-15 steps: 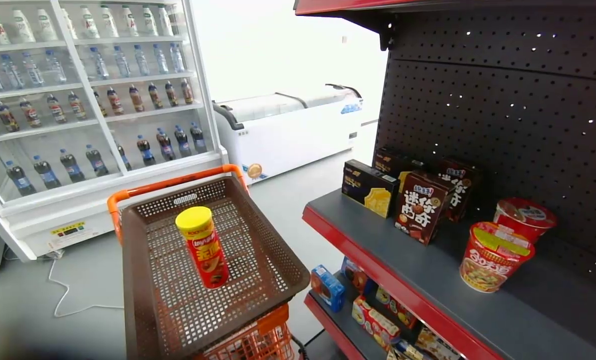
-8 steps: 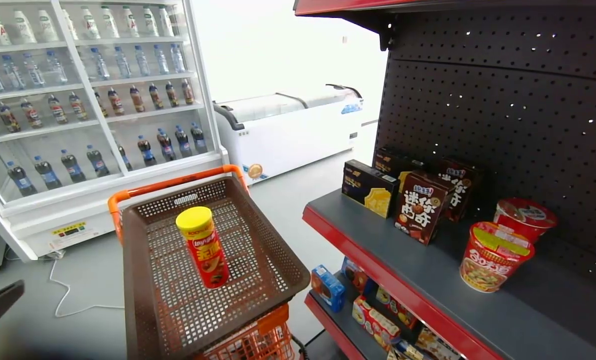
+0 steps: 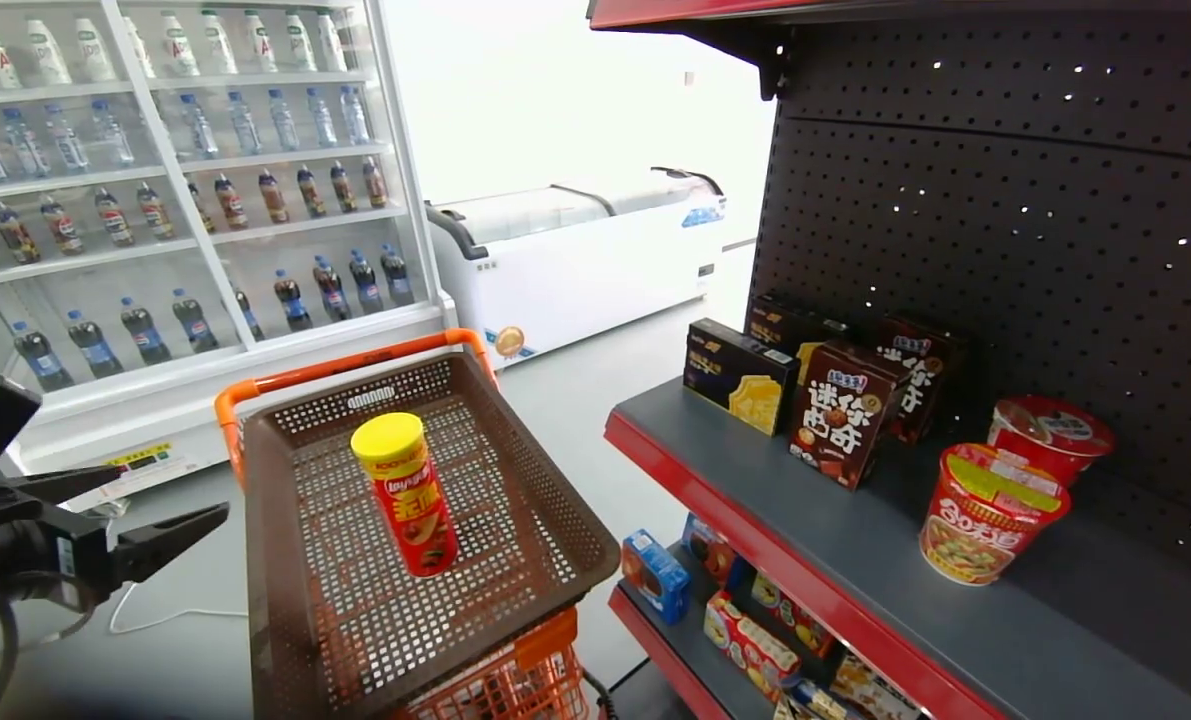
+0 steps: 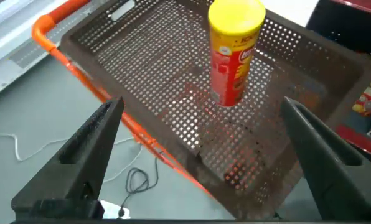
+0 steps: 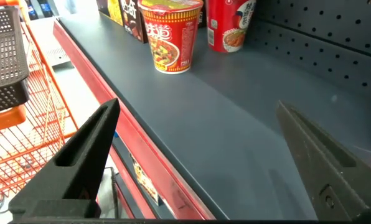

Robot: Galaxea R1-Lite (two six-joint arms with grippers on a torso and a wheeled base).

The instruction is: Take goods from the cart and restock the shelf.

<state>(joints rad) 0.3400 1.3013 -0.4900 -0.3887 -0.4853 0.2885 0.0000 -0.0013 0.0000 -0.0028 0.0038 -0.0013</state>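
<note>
Okay, head view: the left gripper [image 3: 176, 489] was open, jaws spread, holding nothing. It sat outside the cart basket [image 3: 345, 610], with the basket's near wall between it and the chip canister [image 3: 407, 495]. The canister stood upright on the mesh floor, ahead of the fingertips and well apart from them. The shelf [image 3: 755, 450] with its cup noodles [image 3: 985, 515] and snack boxes [image 3: 845, 410] lay far off on the other side of the cart.

Left wrist view: the left gripper [image 4: 202, 109] was wide open and the canister [image 4: 235, 56] was centred ahead between the jaws, not touched, inside the basket [image 4: 142, 50].

Right wrist view: the right gripper [image 5: 198, 111] was open and empty over the bare shelf deck [image 5: 248, 162], with the cup noodles [image 5: 170, 37] beyond the tips.

Risks, as a judgement:
- The canister is tall and narrow, so a finger clipping it would probably topple it.
- A low approach could catch the basket rim.
- A high grip on the smooth tube might slip.
</note>
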